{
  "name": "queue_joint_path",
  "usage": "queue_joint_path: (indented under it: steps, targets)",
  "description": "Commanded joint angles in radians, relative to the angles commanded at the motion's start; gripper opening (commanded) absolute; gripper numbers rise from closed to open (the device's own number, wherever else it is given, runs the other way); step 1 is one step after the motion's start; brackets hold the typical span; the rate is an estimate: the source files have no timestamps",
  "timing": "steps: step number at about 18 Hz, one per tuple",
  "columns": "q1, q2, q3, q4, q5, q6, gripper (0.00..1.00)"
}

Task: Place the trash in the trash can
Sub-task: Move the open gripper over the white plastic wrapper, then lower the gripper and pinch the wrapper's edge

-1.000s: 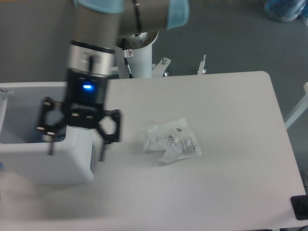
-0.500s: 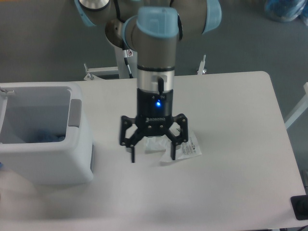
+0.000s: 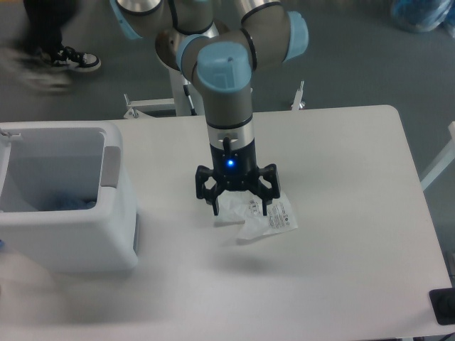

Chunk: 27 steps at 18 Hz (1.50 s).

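Pincer [image 3: 238, 211] fingers, spread wide, are being lowered from half a second ago's height onto the plastic bag [image 3: 256, 217] directly beneath (the trash can [image 3: 114, 213] is well left); grasping is judged imminent.

The white bench [image 3: 341, 284] with rounded corners stands on a grey floor [image 3: 355, 64]. Beyond the bench's far left corner, a person's blurred feet in dark-and-white sneakers [image 3: 75, 58] are on the floor. Past its far right corner lies a blue bundle [image 3: 424, 14], cut by the frame edge. A small black object [image 3: 443, 305] sits off its near right corner.
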Motion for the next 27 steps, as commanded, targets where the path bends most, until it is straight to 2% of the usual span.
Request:
queue_joint_path:
  steps: [3,6,17,19,22,24,27]
  targets:
    - [-0.026,-0.018,-0.049,0.0,0.092,0.02,1.0]
    - [-0.06,-0.061,-0.054,0.005,0.15,0.026,1.0]
    - [-0.097,-0.15,-0.054,0.011,0.189,0.022,1.0]
    - [-0.104,-0.161,-0.045,0.011,0.193,0.023,0.97]
    - [-0.106,-0.163,-0.039,0.011,0.193,0.029,0.71]
    - [-0.106,-0.164,-0.035,0.011,0.193,0.029,0.48]
    - [-0.106,-0.164,-0.035,0.011,0.193,0.025,0.02]
